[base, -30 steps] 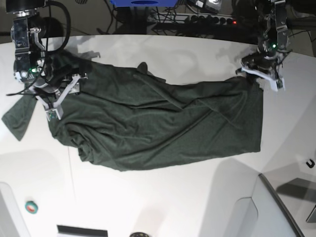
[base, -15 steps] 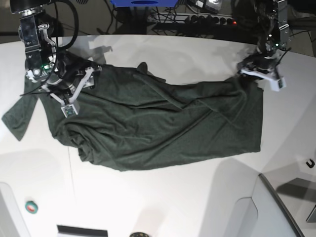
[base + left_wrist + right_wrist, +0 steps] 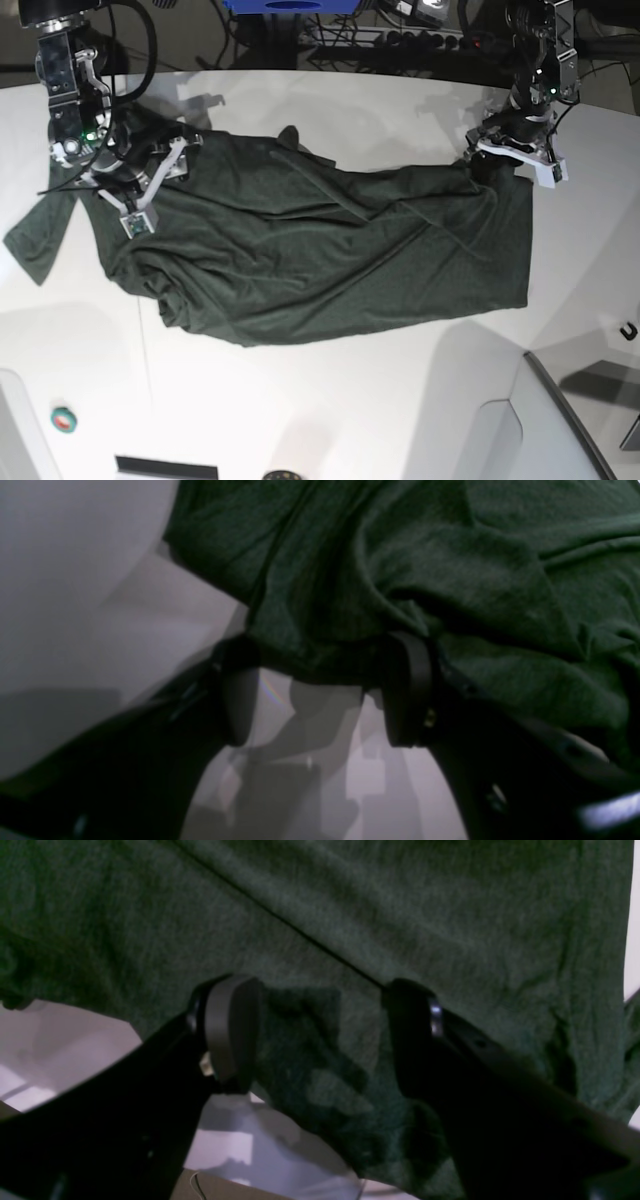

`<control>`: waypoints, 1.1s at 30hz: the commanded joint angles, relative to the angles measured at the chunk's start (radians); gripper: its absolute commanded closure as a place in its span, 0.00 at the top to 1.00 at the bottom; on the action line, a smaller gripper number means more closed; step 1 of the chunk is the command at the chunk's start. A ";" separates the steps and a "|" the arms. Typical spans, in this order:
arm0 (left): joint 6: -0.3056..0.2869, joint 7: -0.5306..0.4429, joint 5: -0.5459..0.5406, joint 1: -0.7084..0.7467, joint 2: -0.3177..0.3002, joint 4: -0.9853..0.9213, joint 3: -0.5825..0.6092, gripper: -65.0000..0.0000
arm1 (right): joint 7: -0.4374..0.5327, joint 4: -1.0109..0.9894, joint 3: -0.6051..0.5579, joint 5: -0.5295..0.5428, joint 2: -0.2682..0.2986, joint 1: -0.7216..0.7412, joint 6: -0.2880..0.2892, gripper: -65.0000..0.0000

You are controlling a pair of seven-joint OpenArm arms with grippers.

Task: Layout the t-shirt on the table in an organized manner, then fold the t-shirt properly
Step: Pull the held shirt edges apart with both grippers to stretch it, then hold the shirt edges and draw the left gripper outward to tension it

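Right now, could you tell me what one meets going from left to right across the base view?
Right gripper → t-shirt → left gripper → grey angled panel at the table corner.

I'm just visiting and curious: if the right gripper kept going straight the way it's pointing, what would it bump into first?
Most likely the t-shirt. In the right wrist view the right gripper has its jaws apart, and green cloth fills the space directly ahead, with the table showing only beside it. How close the cloth lies is hard to judge.

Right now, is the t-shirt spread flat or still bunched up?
Bunched up: the t-shirt lies in long diagonal wrinkles, its lower left edge heaped, on the table.
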 commanded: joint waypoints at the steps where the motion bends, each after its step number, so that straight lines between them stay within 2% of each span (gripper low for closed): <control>1: -0.007 -0.006 -0.005 -0.003 -0.008 0.018 -0.005 0.56 | 0.016 0.015 0.005 0.003 0.010 0.009 0.003 0.57; 7: -0.007 -0.007 -0.005 -0.005 -0.008 0.007 -0.005 0.55 | 0.016 0.013 0.005 0.003 0.010 0.009 0.003 0.57; 9: -0.007 -0.007 -0.004 -0.006 -0.008 0.007 -0.005 0.45 | 0.016 0.013 0.005 0.002 0.010 0.009 0.003 0.57; 12: -0.007 -0.007 -0.002 -0.031 -0.008 -0.008 -0.005 0.25 | 0.016 0.013 0.001 0.002 0.010 0.009 0.003 0.57; 14: -0.007 -0.007 -0.002 -0.038 -0.008 -0.027 -0.005 0.17 | 0.016 0.013 -0.002 0.002 0.010 0.009 0.003 0.57; 20: -0.007 -0.007 -0.002 -0.044 -0.008 -0.027 -0.005 0.12 | 0.016 0.012 0.004 0.002 0.012 0.009 0.003 0.57; 23: -0.007 -0.007 -0.002 -0.044 -0.008 -0.022 -0.005 0.00 | 0.016 0.012 0.005 0.002 0.012 0.009 0.003 0.57; 28: -0.007 -0.007 -0.001 -0.005 -0.014 0.061 -0.020 0.00 | 0.016 -0.005 0.005 0.002 0.012 0.017 0.003 0.57; 33: -0.007 0.002 -0.001 0.023 -0.009 0.118 -0.132 0.00 | 0.019 -0.082 -0.002 0.002 0.012 0.042 0.003 0.57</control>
